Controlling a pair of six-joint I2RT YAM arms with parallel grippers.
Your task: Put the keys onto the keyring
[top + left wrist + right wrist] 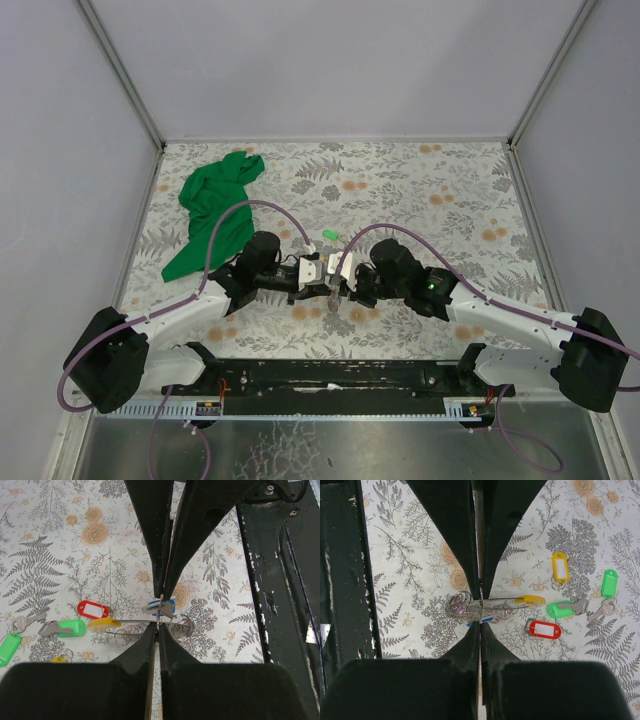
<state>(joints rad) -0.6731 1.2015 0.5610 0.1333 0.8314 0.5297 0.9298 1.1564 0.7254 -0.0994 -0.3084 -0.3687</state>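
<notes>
Robot lab cell: grey panel walls (60,150), floral-covered table (420,190).

The left hand (159,612) and the right hand (480,607) meet tip to tip low over the near middle of the floral-patterned counter (440,190). Both are clamped on the thin silver wire keyring (465,607) held between them, so nothing can pass through that gap. Right behind them the black metal base rail (280,605) walls off the near side. On the far side of the ring, loose small metal keys with oblong plastic tags (545,629) in red, green and yellow lie close together, crowding the approach from there. Purple cables (258,203) arch over both wrists. A crumpled green cloth (210,215) fills the far left. The far middle and far right of the counter lie bare, with wide room to move.
</notes>
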